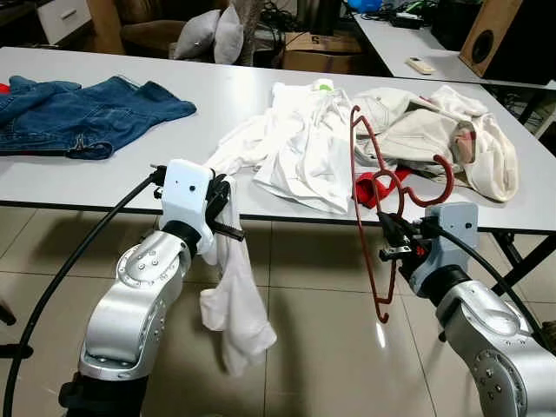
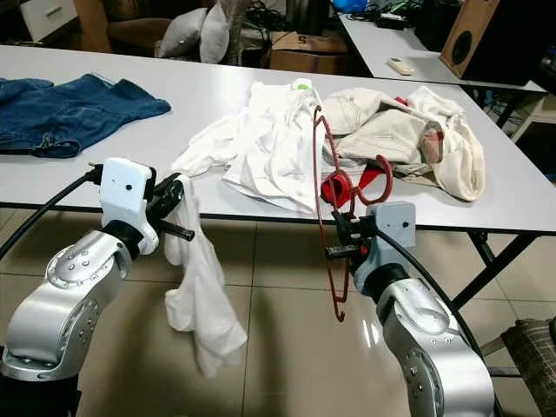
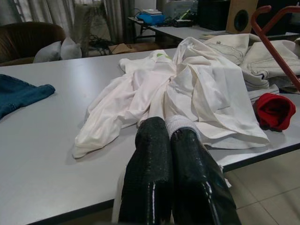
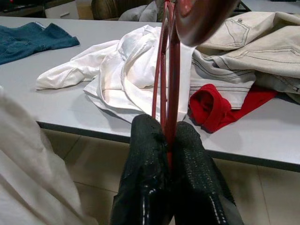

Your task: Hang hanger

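Note:
A dark red hanger stands upright in front of the table, its hook curling above my right gripper, which is shut on its wire. In the right wrist view the wire runs up between the black fingers. My left gripper is shut on a white garment that hangs down toward the floor. In the left wrist view a bit of white cloth shows at the tips of its fingers. More white clothing lies spread on the grey table.
Blue jeans lie at the table's left end. A cream jacket and a red cloth lie on the right. A second table with a wooden speaker stands behind. The floor is beige tile.

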